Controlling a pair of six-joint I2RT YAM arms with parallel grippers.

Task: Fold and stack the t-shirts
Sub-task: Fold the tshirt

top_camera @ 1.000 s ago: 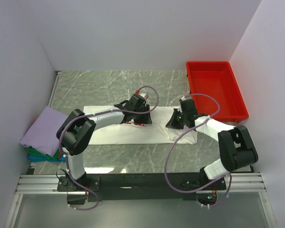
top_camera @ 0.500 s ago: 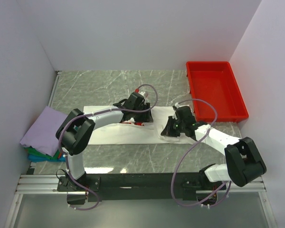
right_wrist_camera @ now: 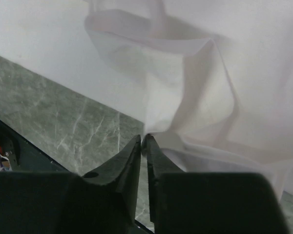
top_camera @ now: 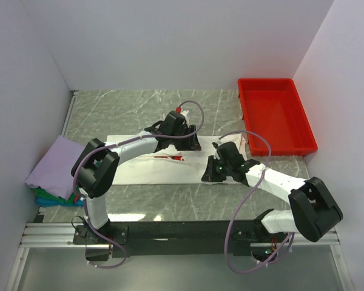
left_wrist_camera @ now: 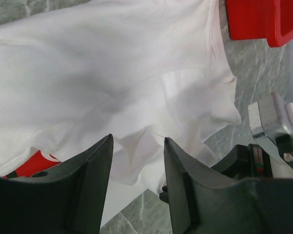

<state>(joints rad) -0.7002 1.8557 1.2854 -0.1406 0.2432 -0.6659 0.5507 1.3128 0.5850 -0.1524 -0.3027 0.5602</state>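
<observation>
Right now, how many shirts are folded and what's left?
Done: folded lavender, green and blue cloth shirts piled at the left. In hand: the white cloth shirt with a red print, partly folded, left gripper and right gripper at it. Left: finish folding it and stack it.

Folded cloth covers most of the white t-shirt's (top_camera: pixel 148 173) print (top_camera: pixel 170 157)

The white t-shirt (left_wrist_camera: pixel 136 73) is soft matt cloth, creased at its folds. The desk (right_wrist_camera: pixel 63 122) looks like smooth veined stone. The tray (top_camera: pixel 273 112) is glossy red plastic, the left gripper (left_wrist_camera: pixel 136 151) matt black plastic.
</observation>
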